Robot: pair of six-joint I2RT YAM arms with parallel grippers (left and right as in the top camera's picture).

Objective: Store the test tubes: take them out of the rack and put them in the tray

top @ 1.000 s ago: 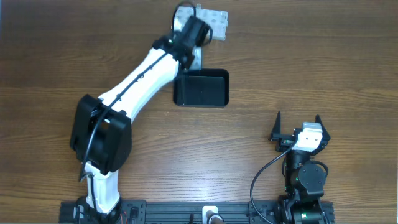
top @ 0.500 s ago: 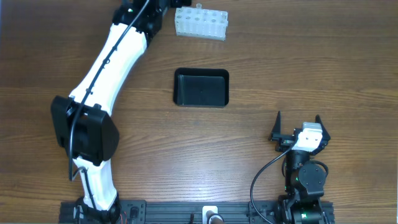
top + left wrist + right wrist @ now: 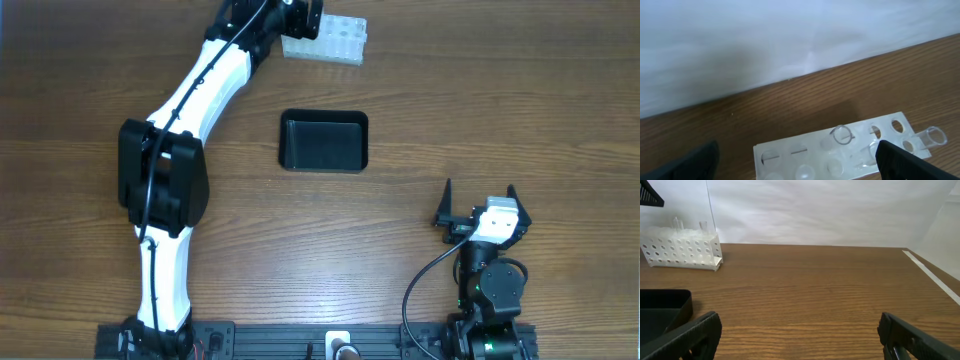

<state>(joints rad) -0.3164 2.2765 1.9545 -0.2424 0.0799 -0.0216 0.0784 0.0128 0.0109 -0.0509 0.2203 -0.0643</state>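
Observation:
A white test tube rack (image 3: pixel 330 40) stands at the far edge of the table, and the black tray (image 3: pixel 323 141) lies in front of it. My left gripper (image 3: pixel 303 17) hovers open over the rack's left end. In the left wrist view the rack (image 3: pixel 840 155) lies between its spread fingers (image 3: pixel 905 162), with one clear tube (image 3: pixel 841 135) upright in a hole and another tube (image 3: pixel 934 136) at the rack's end. My right gripper (image 3: pixel 480 190) stands open near the front right, holding nothing. The right wrist view shows the rack (image 3: pixel 682 247) with tubes (image 3: pixel 676 223) and the tray's corner (image 3: pixel 665 305).
Bare wooden table surrounds the tray on all sides. A white wall (image 3: pixel 815 210) rises just behind the rack at the table's far edge. A pale strip (image 3: pixel 932 275) runs along the table's right side.
The left arm swung from over the rack away to the left, then came back right to the rack's left end. The right arm has not moved.

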